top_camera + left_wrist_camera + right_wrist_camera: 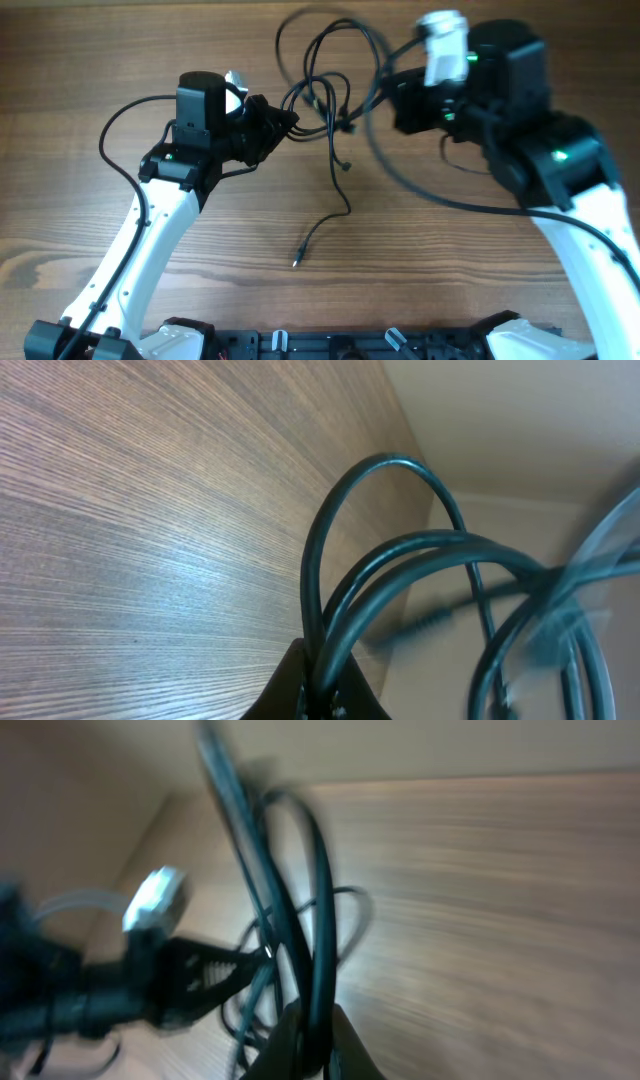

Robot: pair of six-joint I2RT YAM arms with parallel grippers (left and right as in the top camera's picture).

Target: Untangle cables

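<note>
Mid pull-apart: L gripper [283, 122] and R gripper [388, 88] both clamped on cables [335, 120], knotted between them. Next: open R gripper and regrip cables, watch snags.

Black cables [338, 122], brown wood-grain table [250, 285]

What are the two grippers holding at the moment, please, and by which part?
Both pinch the cables mid-length: the left gripper several looped strands, the right gripper a loop.
</note>
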